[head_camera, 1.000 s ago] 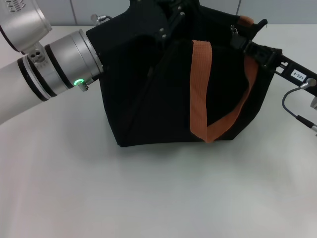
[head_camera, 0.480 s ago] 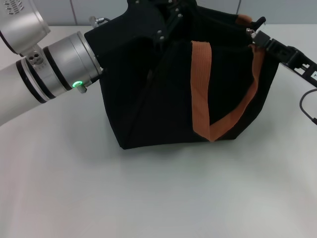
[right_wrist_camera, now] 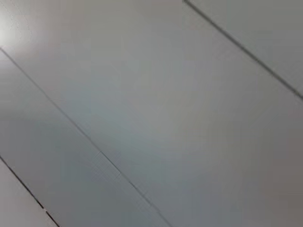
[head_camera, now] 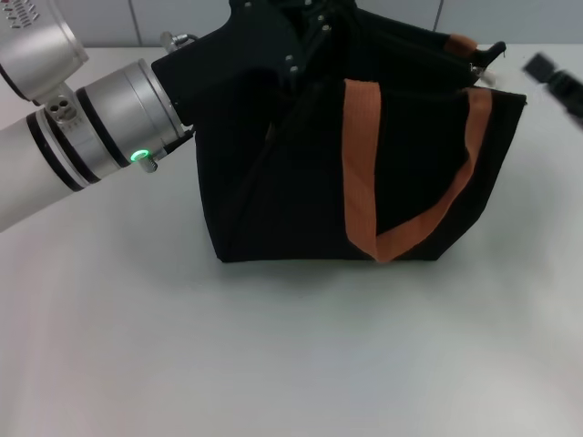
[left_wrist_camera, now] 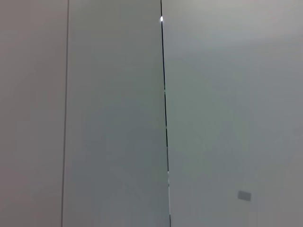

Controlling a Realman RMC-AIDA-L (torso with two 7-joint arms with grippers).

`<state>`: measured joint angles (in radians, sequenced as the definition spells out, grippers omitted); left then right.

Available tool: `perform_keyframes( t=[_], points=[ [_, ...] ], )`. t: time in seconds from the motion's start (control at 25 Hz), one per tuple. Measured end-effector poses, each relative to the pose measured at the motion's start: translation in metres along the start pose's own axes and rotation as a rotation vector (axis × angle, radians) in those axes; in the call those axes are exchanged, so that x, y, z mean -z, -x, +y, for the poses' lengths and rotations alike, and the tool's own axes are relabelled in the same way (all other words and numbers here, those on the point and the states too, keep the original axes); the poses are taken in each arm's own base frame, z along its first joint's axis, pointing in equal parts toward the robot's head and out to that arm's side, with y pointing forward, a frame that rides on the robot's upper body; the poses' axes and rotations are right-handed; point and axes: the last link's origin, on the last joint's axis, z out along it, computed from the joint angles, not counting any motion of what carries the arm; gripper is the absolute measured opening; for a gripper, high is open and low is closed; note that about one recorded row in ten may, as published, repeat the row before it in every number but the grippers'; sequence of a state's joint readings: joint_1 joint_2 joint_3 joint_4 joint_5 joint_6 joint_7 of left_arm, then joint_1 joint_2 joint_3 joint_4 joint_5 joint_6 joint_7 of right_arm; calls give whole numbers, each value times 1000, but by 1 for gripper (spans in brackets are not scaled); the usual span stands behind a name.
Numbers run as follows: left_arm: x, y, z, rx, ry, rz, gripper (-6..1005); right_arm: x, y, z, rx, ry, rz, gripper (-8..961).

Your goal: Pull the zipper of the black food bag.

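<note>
The black food bag [head_camera: 301, 173] stands on the white table in the head view, with an orange-brown strap [head_camera: 360, 164] looped down its front. A small silver bit at the bag's top right corner looks like the zipper [head_camera: 475, 66]. My left arm comes in from the left, and the left gripper [head_camera: 310, 32] is up against the bag's top rear edge, black on black. My right gripper [head_camera: 554, 80] is at the far right edge, blurred, apart from the bag's corner. Both wrist views show only grey panels.
The white table [head_camera: 273, 346] spreads open in front of the bag and to its right. A grey panelled wall [head_camera: 164, 18] runs behind. My left arm's silver wrist [head_camera: 109, 123] lies over the table's left side.
My right gripper has moved right from the bag's top right corner and now stands apart from it. The bag's right side has stretched out to the right. The left arm has barely moved.
</note>
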<state>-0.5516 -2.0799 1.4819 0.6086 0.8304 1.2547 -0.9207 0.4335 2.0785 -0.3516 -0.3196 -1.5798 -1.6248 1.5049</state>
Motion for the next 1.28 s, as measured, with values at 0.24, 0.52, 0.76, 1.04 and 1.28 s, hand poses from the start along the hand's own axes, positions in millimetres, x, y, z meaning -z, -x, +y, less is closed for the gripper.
perform_keyframes(
  t=[0.24,0.52,0.76,1.04,1.28],
  points=[
    [1,3,0,10,-7,-6,174,25,5,18,165,81,-147,47],
    [3,4,-11,52,-70,-25,176,32,0,24,201,103,-164,334],
    [9,0,-15,49,-92,-11,178,38,-2,34,226,168,-168,471],
    [31,-13,-19,7,-133,50,367,46,-9,45,325,211,-220,679],
    [63,-25,-18,-13,-167,129,582,45,-16,47,406,234,-166,757]
  ],
)
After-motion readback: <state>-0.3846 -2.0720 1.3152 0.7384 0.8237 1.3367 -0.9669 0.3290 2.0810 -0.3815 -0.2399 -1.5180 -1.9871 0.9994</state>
